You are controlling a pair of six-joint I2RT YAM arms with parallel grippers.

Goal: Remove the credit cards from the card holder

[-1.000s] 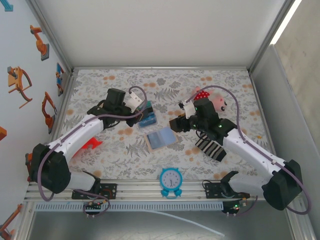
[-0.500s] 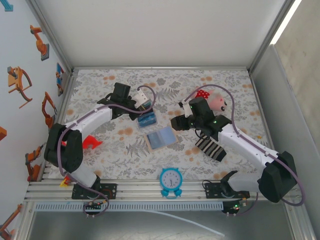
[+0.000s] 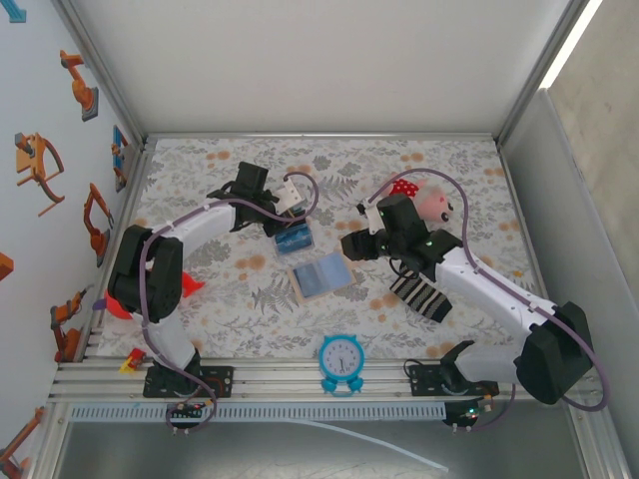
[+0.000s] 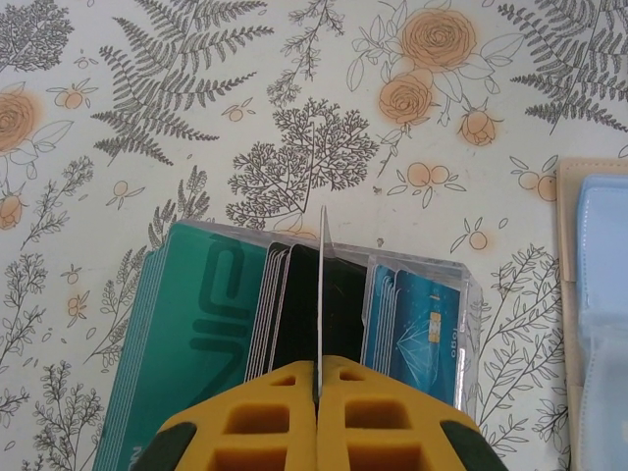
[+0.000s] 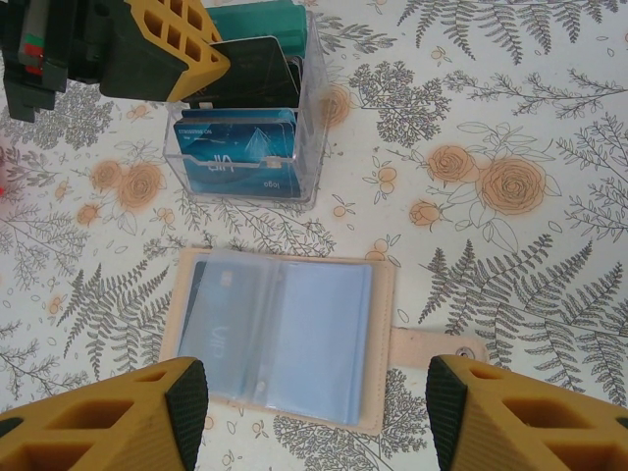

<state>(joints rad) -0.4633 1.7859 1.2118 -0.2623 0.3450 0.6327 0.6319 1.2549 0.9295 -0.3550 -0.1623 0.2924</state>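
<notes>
The tan card holder (image 5: pixel 280 334) lies open on the floral table, pale blue sleeves up, with one card (image 5: pixel 218 319) still in its left sleeve; it is also in the top view (image 3: pixel 321 276). My right gripper (image 5: pixel 316 402) hovers open well above it, a finger on each side. Beyond it stands a clear box (image 4: pixel 334 260) holding teal cards (image 4: pixel 196 334) and blue cards (image 4: pixel 422 329). My left gripper (image 4: pixel 319 371) is shut on a thin dark card (image 4: pixel 322 285), held edge-on over the box's middle. From the top, the left gripper (image 3: pixel 284 215) is over the box (image 3: pixel 296 239).
A striped sock (image 3: pixel 419 295) lies under my right forearm, with a pink toy (image 3: pixel 431 205) behind it. A blue clock (image 3: pixel 342 357) stands at the near edge. A red object (image 3: pixel 186 285) sits beside my left arm. The holder's snap tab (image 5: pixel 432 345) points right.
My left arm has swung its elbow in and carried its gripper a little right and away, over the clear box. The right arm has barely shifted.
</notes>
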